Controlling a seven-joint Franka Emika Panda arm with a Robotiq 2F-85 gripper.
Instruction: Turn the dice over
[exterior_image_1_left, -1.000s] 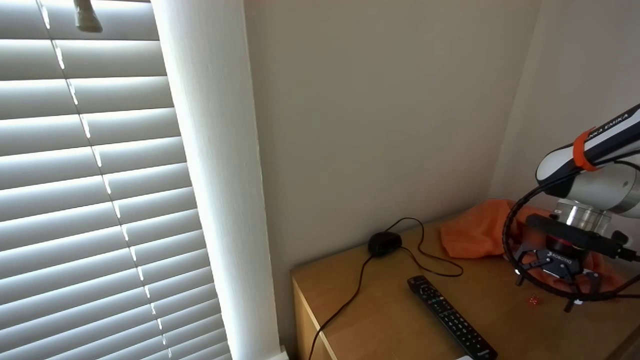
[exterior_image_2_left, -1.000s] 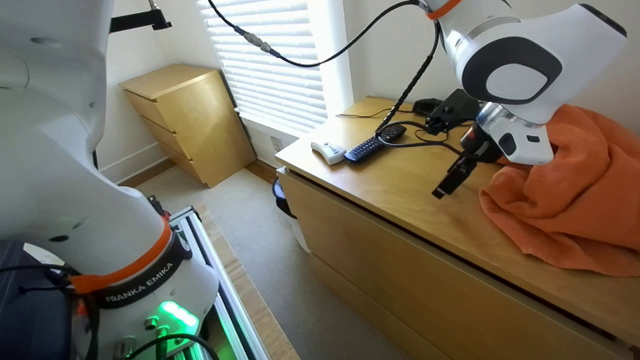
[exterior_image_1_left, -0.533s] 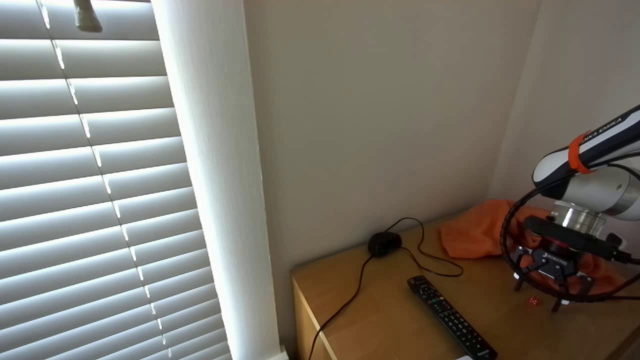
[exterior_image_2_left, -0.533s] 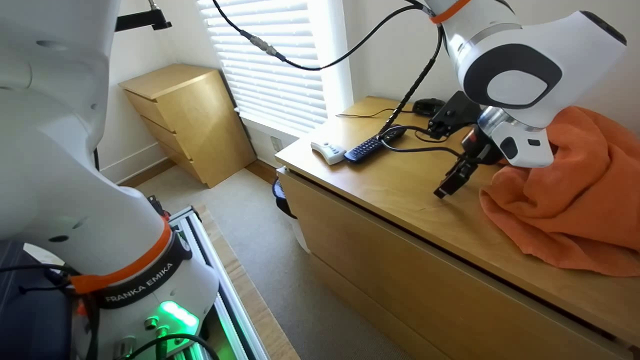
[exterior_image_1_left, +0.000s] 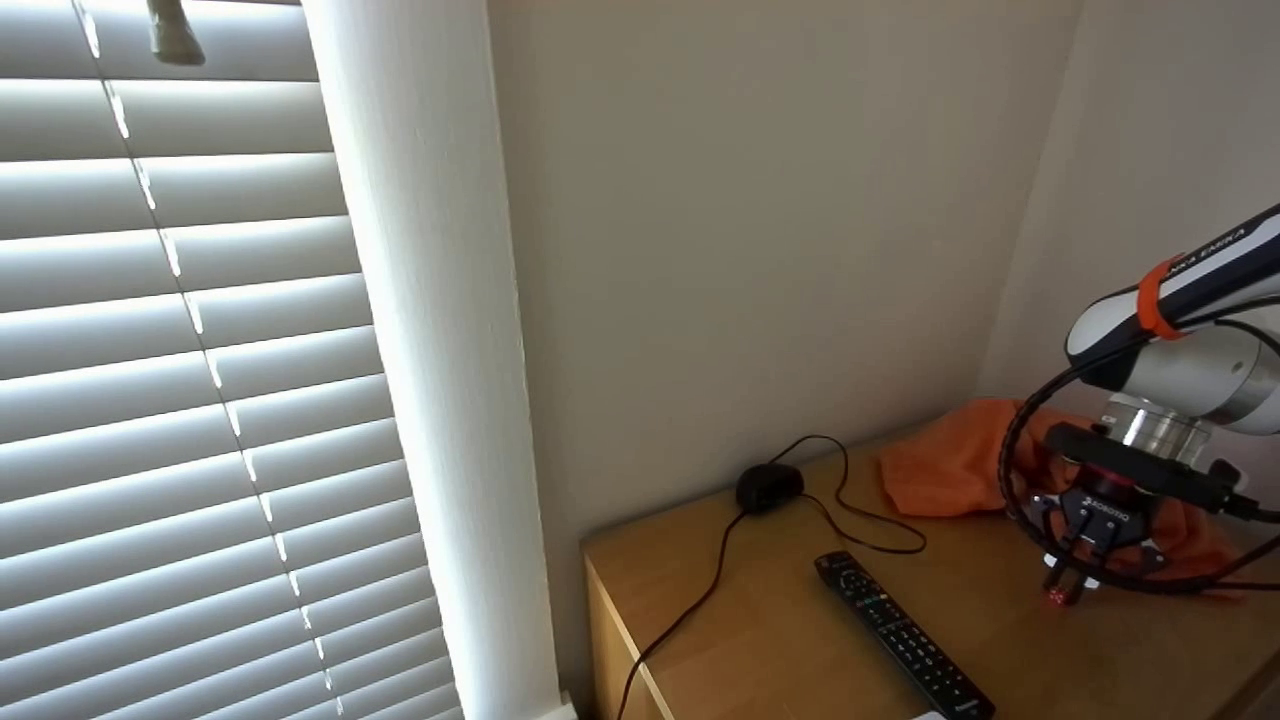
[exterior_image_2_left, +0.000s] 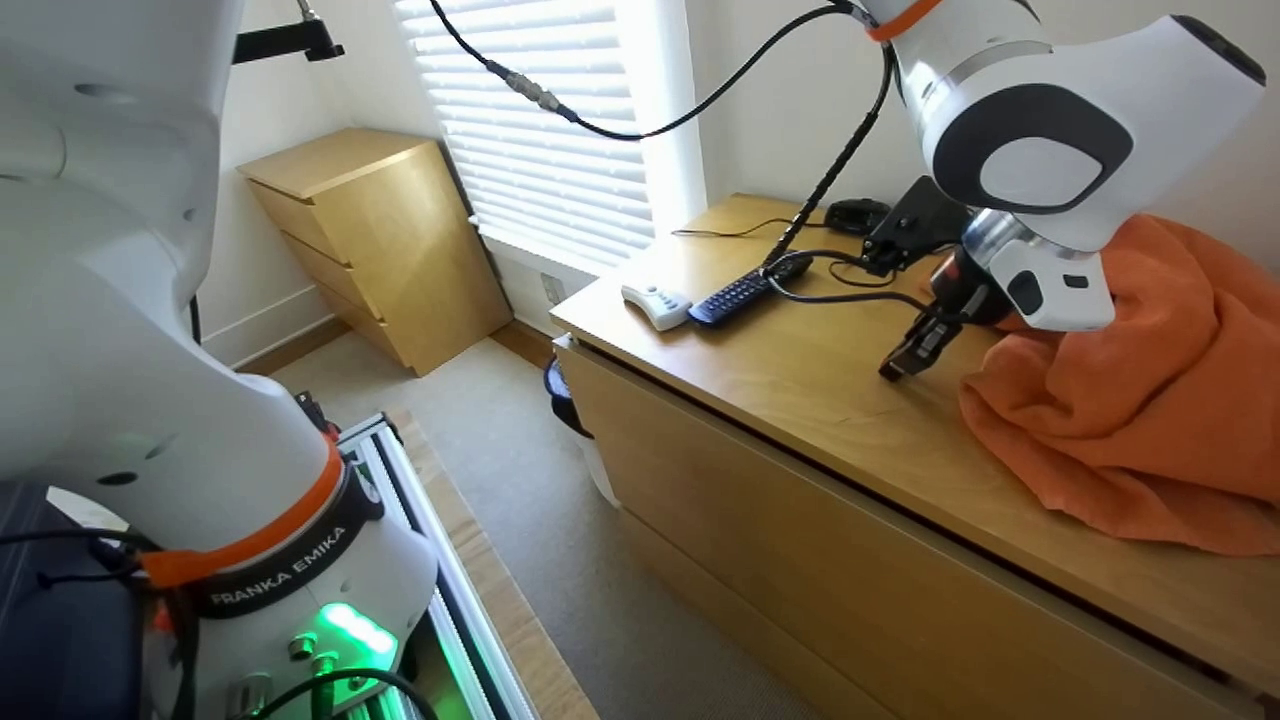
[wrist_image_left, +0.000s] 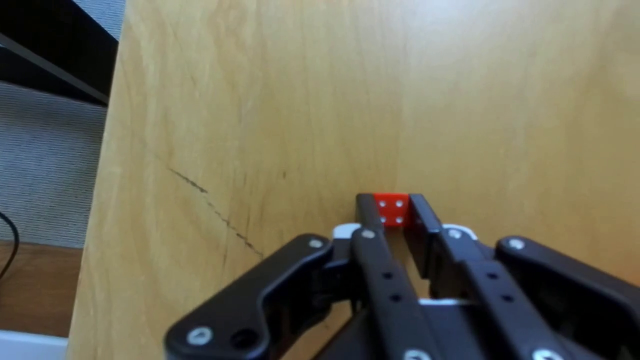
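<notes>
The dice shows as a small red cube (wrist_image_left: 392, 211) with several white pips on the face toward the wrist camera. My gripper (wrist_image_left: 391, 206) is shut on it, a dark finger (wrist_image_left: 369, 212) pressing each side right at the tips. In an exterior view a bit of the red cube (exterior_image_1_left: 1057, 596) shows at the very end of my gripper (exterior_image_1_left: 1063, 594), low at the wooden top. Whether it still touches the wood I cannot tell. The fingers hide the dice in an exterior view, where my gripper (exterior_image_2_left: 890, 373) points down at the dresser.
An orange cloth (exterior_image_2_left: 1150, 400) lies heaped close beside the gripper. A black remote (exterior_image_1_left: 900, 635), a white handheld device (exterior_image_2_left: 658, 305) and a small black box (exterior_image_1_left: 768, 487) with a cable share the dresser top (exterior_image_2_left: 800, 370). Its edge (wrist_image_left: 107, 125) runs along the wrist view's left.
The jaws were wide apart around the dice a second ago and have come together on it. The arm has shifted slightly, and the dice is now between the fingertips.
</notes>
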